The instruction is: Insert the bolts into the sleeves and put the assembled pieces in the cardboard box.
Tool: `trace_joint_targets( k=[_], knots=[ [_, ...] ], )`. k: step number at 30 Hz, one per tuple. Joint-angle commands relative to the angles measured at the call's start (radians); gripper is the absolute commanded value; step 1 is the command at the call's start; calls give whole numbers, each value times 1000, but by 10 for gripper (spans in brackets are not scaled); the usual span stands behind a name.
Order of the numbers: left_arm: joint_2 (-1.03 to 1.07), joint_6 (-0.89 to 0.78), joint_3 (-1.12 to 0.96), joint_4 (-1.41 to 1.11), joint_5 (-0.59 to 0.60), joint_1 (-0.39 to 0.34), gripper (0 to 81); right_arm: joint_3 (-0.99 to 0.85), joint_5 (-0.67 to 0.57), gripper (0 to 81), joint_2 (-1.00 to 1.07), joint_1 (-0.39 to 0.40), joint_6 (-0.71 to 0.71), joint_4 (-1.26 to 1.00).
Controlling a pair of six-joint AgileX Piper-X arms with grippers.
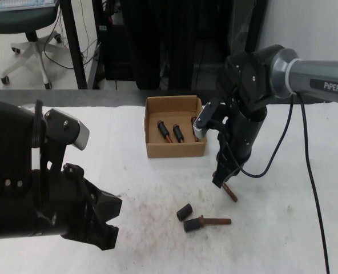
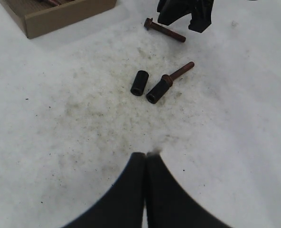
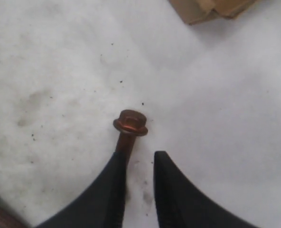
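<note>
A loose rusty bolt (image 1: 230, 192) lies on the white bench; its flanged head (image 3: 130, 122) sits just beyond my right gripper (image 3: 140, 154). That gripper is narrowly open, tips down at the bench, and the bolt's shaft runs under one finger (image 3: 113, 190). A bare black sleeve (image 2: 140, 83) lies beside a sleeve with a bolt through it (image 2: 158, 90). My left gripper (image 2: 145, 154) is shut and empty, high over the bench, short of those two pieces. The cardboard box (image 1: 174, 149) holds three assembled pieces.
The right arm's cable (image 1: 306, 171) hangs over the bench's right side. An office chair (image 1: 26, 28) and dark frame legs (image 1: 72, 40) stand behind the bench. Bare white surface lies between the left gripper and the sleeves.
</note>
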Motion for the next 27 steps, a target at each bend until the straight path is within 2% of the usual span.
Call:
trace_joint_targets(
  k=[1, 19, 27],
  knots=[
    [1, 4, 0, -21, -6, -4, 3, -9, -29, 197, -2, 2, -8, -21],
    [1, 4, 0, -33, -6, -4, 3, -9, -40, 197, 25, 6, 11, 5],
    [1, 4, 0, -33, -6, -4, 3, -9, 20, 197, 66, 8, 11, 21]
  ],
)
